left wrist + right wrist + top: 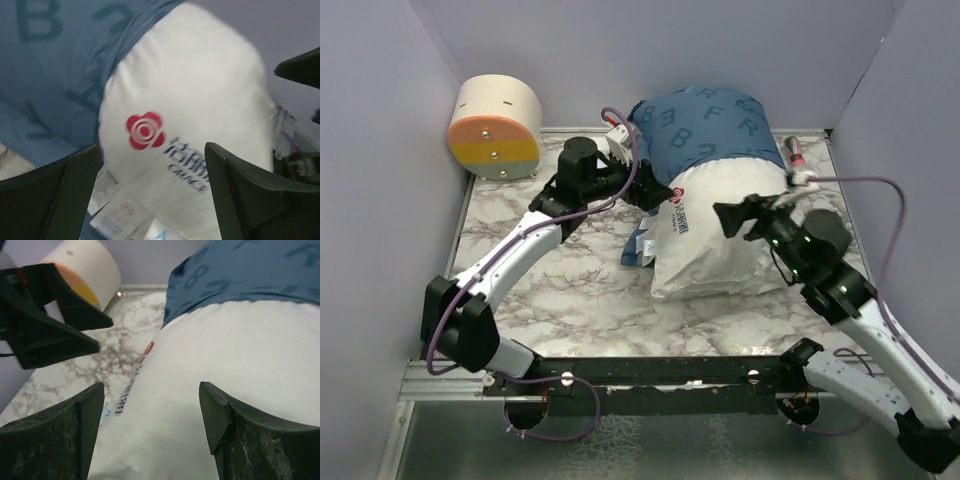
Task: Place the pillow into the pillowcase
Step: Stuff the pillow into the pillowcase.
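Note:
The white pillow (pixel 720 245) lies on the marble table (pixel 570 290), its far half inside the dark blue lettered pillowcase (pixel 705 125). A red flower logo and blue print (pixel 145 131) mark the pillow's bare left end. My left gripper (pixel 653 190) stands open at the pillow's left side by the pillowcase hem, holding nothing; the logo end shows between its fingers (pixel 152 190). My right gripper (pixel 732 218) hangs open over the bare white part (pixel 150 415), nothing between its jaws. The pillowcase edge (pixel 240 285) crosses just beyond it.
A cream cylinder with an orange and yellow face (pixel 497 128) stands at the back left corner. Paper tags (pixel 640 250) stick out under the pillow's left end. A small red-tipped object (pixel 795 152) lies by the back right wall. Purple walls enclose three sides.

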### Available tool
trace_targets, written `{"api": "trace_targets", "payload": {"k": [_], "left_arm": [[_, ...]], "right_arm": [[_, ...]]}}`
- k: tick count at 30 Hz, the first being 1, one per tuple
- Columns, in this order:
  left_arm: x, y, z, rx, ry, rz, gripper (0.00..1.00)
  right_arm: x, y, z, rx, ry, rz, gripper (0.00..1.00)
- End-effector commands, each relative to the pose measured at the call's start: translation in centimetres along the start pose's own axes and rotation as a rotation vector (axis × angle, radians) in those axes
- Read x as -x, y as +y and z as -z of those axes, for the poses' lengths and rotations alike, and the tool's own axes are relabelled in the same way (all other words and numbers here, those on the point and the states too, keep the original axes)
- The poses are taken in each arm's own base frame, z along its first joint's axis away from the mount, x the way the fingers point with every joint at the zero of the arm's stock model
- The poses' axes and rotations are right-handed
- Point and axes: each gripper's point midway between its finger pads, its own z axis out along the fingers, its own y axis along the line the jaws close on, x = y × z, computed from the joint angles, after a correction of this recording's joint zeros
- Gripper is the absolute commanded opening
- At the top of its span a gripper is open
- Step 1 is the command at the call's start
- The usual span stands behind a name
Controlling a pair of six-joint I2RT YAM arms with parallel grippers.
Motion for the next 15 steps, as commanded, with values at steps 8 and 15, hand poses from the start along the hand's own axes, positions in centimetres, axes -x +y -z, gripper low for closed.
{"api": "trace_targets", "payload": {"k": [8,15], "left_arm": [[-10.1,8.9,-1.8,0.149,0.012,0.157,0.89],[-15.4,10.4,-1.0,0.203,0.055,0.213,0.88]], "right_arm": [[-12.0,-0.9,-8.7,-0.026,0.359,-0.006,0.63],[-20.8,-12.6,-3.6,-0.348,0.513,-0.131,0.14]]}}
